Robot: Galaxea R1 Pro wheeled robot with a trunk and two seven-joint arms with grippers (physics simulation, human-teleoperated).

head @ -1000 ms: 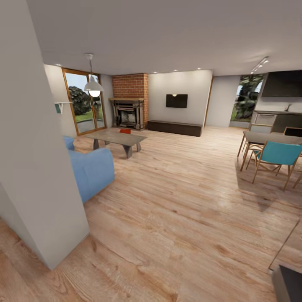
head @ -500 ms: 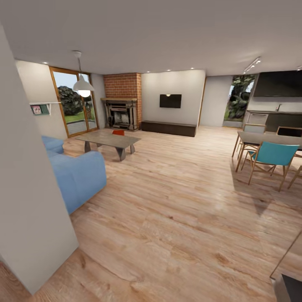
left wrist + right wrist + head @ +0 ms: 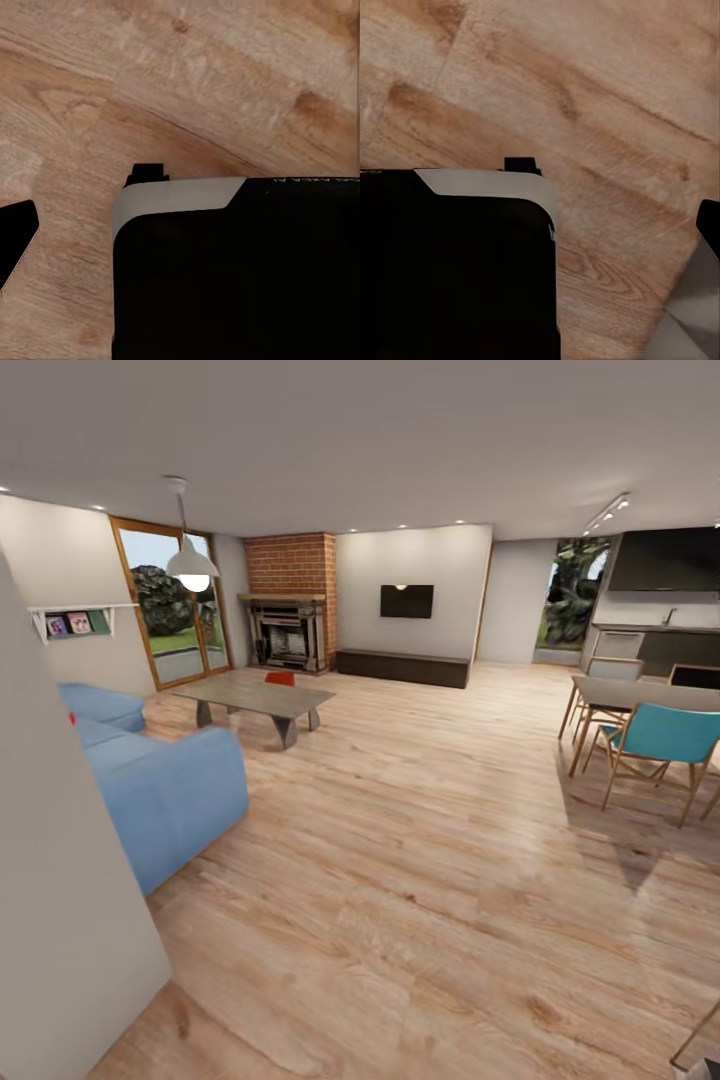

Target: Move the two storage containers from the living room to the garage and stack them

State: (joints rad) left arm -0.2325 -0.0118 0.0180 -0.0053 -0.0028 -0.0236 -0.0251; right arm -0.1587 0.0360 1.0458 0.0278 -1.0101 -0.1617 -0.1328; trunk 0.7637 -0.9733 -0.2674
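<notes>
A small orange-red object (image 3: 280, 678), probably one of the storage containers though too distant to be told for sure, is seen resting on the floor behind the low surface (image 3: 255, 697) in the living room, in front of the brick fireplace (image 3: 291, 615). A blue sofa (image 3: 150, 780) is set near the surface, on the side closer to the camera, and a white pendant lamp (image 3: 192, 563) is hung above that area. Wood-framed glass doors (image 3: 170, 600) are placed beside the fireplace, and a wall shelf (image 3: 75, 618) is fixed further along. A wall TV (image 3: 406, 601) is mounted over a long dark cabinet (image 3: 402, 666) at the far wall. Light wood plank flooring (image 3: 420, 840) is spread across the room. At the right, a dining table (image 3: 640, 695) is flanked by a teal chair (image 3: 660, 745). A white wall corner (image 3: 60, 900) is seen close at the left. In both wrist views, dark robot bodywork (image 3: 232, 277) is shown above the planks; whether either tool is wide or narrow cannot be told.
</notes>
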